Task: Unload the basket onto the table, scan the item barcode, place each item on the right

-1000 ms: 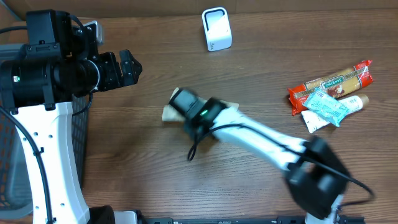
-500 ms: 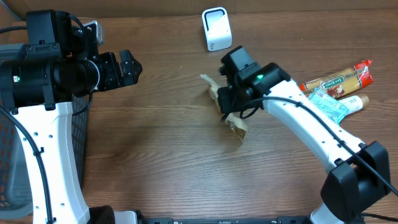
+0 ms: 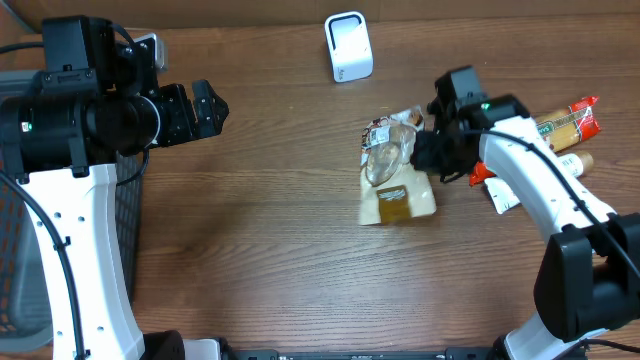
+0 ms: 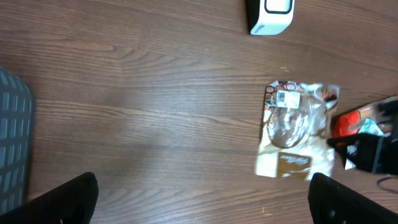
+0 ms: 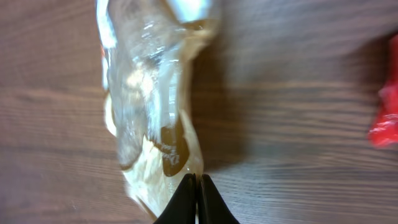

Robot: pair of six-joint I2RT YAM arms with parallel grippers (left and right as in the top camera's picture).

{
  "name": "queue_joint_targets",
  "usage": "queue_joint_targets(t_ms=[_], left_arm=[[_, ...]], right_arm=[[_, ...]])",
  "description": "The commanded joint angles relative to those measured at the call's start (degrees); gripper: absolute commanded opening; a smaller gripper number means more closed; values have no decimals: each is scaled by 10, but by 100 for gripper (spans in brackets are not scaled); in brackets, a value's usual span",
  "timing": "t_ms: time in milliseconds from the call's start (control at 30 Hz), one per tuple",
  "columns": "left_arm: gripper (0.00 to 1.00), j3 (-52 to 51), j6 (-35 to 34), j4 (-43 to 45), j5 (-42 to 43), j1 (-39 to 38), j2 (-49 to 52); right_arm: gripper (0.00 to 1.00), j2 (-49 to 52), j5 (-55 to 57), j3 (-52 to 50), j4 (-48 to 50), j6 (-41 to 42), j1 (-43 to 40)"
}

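Note:
The item is a clear and cream snack bag (image 3: 395,172) with a brown label, right of the table's middle. My right gripper (image 3: 430,156) is shut on its right edge. In the right wrist view the shut fingertips (image 5: 198,182) pinch the bag (image 5: 146,106), which casts a shadow on the wood. The left wrist view shows the bag (image 4: 297,127) face up, with a small white label near its top. A white scanner (image 3: 348,46) stands at the back centre, also seen as the scanner (image 4: 268,15). My left gripper (image 3: 206,108) hangs open, high at the left, holding nothing.
A red pasta packet (image 3: 545,126), a blue sachet (image 3: 526,172) and a tan tube lie together at the right edge. A grey mesh basket (image 3: 14,285) stands at the left behind the left arm's white base. Bare wood lies between the arms.
My right arm has swung from the table's middle to the right, carrying the bag with it. The bag has turned over and now shows its face. The left arm has not moved.

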Motion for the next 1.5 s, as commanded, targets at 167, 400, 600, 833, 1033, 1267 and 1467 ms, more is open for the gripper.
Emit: queue_joint_targets(t_ms=[167,400,600,833,1033,1267,1467], left_arm=[[100,9,-8,2,-2,0,-6],[100,9,-8,2,-2,0,-6],[100,9,-8,2,-1,0,-6],[100,9,-8,2,-2,0,-6],[100,9,-8,2,-2,0,-6],[100,9,-8,2,-2,0,-6],[100,9,-8,2,-2,0,-6]], right_arm=[[4,1,-102,-101,61,-34,24],[84,1,-131,-104,66,11,8],[90,1,-185,-104,56,15,-56],[89,1,-290,-160,148,16,-71],[83,2,-310,-248,288,93,-69],[72,2,-340,-336,487,176,-61],[68,7,-299,-354,580,246,-14]])
